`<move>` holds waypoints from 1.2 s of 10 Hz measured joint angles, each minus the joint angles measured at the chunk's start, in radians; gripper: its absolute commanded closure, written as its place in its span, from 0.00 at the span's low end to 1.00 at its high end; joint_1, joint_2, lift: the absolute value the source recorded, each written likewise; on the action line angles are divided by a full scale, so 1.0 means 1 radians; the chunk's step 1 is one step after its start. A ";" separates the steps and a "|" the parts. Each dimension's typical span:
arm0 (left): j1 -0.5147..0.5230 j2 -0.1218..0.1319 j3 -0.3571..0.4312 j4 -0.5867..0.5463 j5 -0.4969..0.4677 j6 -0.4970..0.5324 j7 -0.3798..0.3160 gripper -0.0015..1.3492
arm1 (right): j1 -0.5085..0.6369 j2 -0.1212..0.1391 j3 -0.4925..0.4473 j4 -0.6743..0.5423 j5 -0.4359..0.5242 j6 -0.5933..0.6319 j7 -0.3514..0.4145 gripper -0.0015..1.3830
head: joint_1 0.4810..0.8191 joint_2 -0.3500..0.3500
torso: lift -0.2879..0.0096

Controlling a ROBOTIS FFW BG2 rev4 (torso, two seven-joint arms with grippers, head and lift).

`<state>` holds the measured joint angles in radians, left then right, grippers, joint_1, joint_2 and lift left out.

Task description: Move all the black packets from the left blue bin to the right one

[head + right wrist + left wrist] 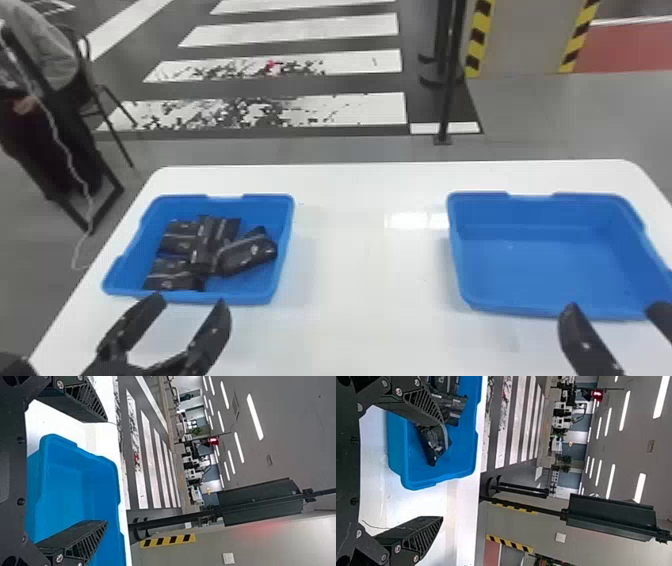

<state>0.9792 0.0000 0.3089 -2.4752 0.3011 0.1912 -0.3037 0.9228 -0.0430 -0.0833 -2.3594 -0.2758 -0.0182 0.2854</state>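
My left gripper [192, 310] is open at the near side of the left blue bin [187, 298], its fingertips by the near rim. Several black packets [248, 253] lie in that bin, some overlapping. My right gripper [612, 312] stands open at the near edge of the right blue bin [550, 265], which has no packets in it. In the left wrist view, the left gripper [442, 471] has a wide gap between its fingers, with a packet [433, 444] in the bin beyond the upper one. The right wrist view has the right gripper [107, 471] apart, the bin [67, 494] beyond it.
Both bins stand on a white table [370, 260], with a wide stretch of tabletop between them. A black post [450, 75] rises from the floor behind the table. A person sits off the table's far left, beside a chair.
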 measured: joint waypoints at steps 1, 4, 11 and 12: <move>0.000 0.000 0.000 0.000 0.000 0.002 0.000 0.16 | 0.000 0.000 0.001 0.001 -0.004 0.000 0.000 0.08 | 0.63 0.71 | 0.45; 0.000 0.000 0.000 0.000 0.000 0.003 0.000 0.16 | 0.000 0.000 0.002 0.002 -0.005 -0.001 0.000 0.08 | 0.63 0.71 | 0.45; -0.076 0.000 0.016 0.001 -0.020 0.114 0.006 0.16 | 0.001 0.000 0.002 0.004 -0.013 0.000 0.001 0.08 | 0.63 0.73 | 0.45; -0.130 0.000 0.033 0.001 -0.039 0.181 0.006 0.16 | 0.002 0.000 0.002 0.005 -0.014 0.000 0.001 0.08 | 0.63 0.74 | 0.45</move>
<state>0.8494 0.0000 0.3422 -2.4737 0.2619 0.3719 -0.2974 0.9248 -0.0430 -0.0817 -2.3548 -0.2900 -0.0185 0.2867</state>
